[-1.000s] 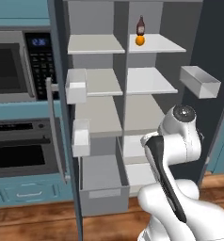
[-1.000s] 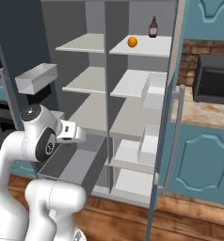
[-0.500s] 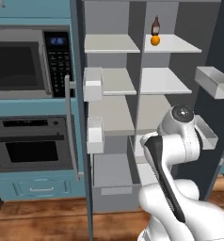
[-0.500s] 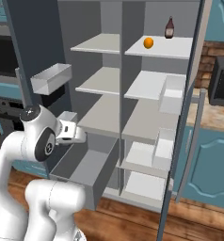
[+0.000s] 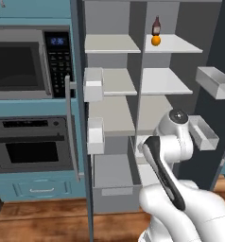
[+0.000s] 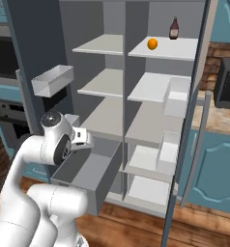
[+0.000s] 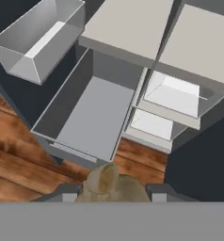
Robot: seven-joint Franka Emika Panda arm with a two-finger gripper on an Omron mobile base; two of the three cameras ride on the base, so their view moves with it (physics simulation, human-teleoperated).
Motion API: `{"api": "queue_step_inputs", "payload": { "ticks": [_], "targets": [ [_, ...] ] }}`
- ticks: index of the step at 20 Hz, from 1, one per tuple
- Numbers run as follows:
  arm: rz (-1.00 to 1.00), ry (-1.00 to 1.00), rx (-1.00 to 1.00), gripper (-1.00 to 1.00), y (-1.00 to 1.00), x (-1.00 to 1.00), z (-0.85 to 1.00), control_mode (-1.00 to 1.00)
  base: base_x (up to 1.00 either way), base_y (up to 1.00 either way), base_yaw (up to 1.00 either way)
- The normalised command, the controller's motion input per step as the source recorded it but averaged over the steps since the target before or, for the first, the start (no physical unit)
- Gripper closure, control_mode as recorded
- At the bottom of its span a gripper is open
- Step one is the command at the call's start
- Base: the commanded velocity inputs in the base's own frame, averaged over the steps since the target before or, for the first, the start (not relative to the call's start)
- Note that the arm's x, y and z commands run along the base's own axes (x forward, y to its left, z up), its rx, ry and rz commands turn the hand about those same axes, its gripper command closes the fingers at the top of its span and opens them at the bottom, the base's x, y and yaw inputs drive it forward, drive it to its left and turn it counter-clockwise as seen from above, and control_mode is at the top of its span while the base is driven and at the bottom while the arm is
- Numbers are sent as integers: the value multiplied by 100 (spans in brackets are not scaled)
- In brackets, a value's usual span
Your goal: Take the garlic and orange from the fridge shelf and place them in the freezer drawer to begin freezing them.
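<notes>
Gripper (image 7: pixel 112 190) clamped on what looks like the garlic (image 7: pixel 104 181), over the open freezer drawer (image 7: pixel 88 115).
The orange (image 5: pixel 155 40) sits at the fridge shelf's (image 5: pixel 173 45) back left corner, beside a bottle (image 5: pixel 156 25).

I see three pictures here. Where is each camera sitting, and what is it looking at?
Left base view: behind the arm on its left, facing the open fridge; the white arm rises at lower right.
Right base view: behind on the right, same fridge; the arm rises at lower left.
Hand view: on the hand, looking down into the open freezer drawer, with garlic between the fingertips.
Both base views share the orange and bottle on the fridge shelf.
</notes>
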Motion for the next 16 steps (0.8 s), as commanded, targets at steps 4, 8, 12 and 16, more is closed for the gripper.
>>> {"api": "queue_step_inputs", "payload": {
  "ticks": [4,8,12,16],
  "targets": [
    [14,10,0,100,0,43,-56,-100,0,0,0],
    [14,11,0,100,0,45,-62,-100,0,0,0],
    [13,12,0,100,0,58,-58,-100,0,0,0],
    [14,14,0,100,1,62,-62,-100,0,0,0]
  ]
}}
